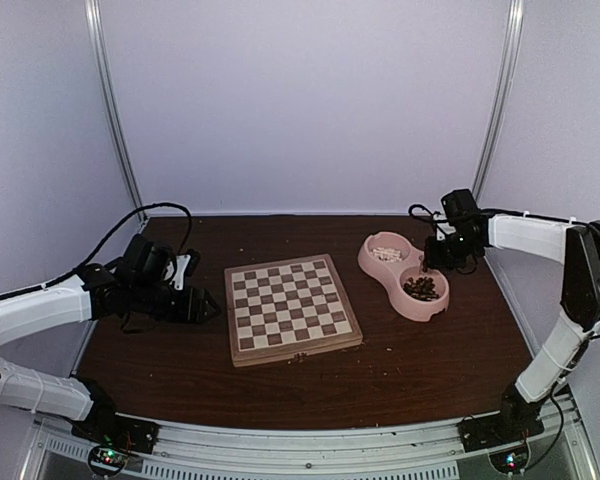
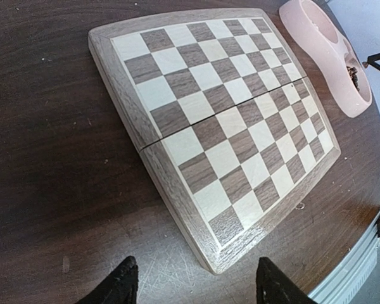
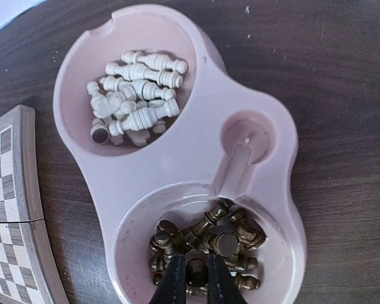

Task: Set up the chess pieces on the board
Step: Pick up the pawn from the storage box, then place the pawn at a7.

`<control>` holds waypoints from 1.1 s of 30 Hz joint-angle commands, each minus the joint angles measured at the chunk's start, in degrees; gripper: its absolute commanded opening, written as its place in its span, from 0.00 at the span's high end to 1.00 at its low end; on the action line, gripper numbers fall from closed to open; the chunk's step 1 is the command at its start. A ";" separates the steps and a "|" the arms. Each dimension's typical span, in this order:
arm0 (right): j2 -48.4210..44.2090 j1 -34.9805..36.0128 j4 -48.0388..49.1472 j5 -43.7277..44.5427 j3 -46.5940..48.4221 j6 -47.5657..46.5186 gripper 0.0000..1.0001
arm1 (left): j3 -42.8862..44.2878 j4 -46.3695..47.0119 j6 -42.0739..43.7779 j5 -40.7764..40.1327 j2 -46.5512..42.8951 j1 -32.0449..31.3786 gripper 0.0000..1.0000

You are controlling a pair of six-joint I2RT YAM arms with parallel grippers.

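Right claw (image 3: 195,263) clamped on one dark brown turned chess piece (image 3: 196,273), lower centre, in pink double bowl (image 3: 196,152). Left claw (image 2: 196,286) apart, bottom edge, near checked wooden board (image 2: 221,120).

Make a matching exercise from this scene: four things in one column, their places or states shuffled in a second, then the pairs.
Column one
1. white chess pieces
2. board
3. left gripper
4. right gripper

Column two
A. closed on one of the dark chess pieces in the pink bowl
B. open, just short of the board's edge
C. heaped in the bowl's other compartment
D. lying flat, no pieces on it

Pairs: 1-C, 2-D, 3-B, 4-A
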 commanded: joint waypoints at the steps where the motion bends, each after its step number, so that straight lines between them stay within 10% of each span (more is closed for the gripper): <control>1: -5.92 0.82 -1.10 6.28 -0.26 -2.65 0.90 | 1.61 0.86 0.86 -0.34 -0.91 0.09 0.36; 13: -11.77 2.32 -0.45 1.13 -2.57 -3.76 0.91 | 0.93 0.97 0.73 0.28 -2.44 0.07 0.36; 33: -9.44 29.58 12.10 -3.07 -10.69 -10.49 0.91 | -1.46 1.75 -0.10 0.91 -4.20 0.00 0.36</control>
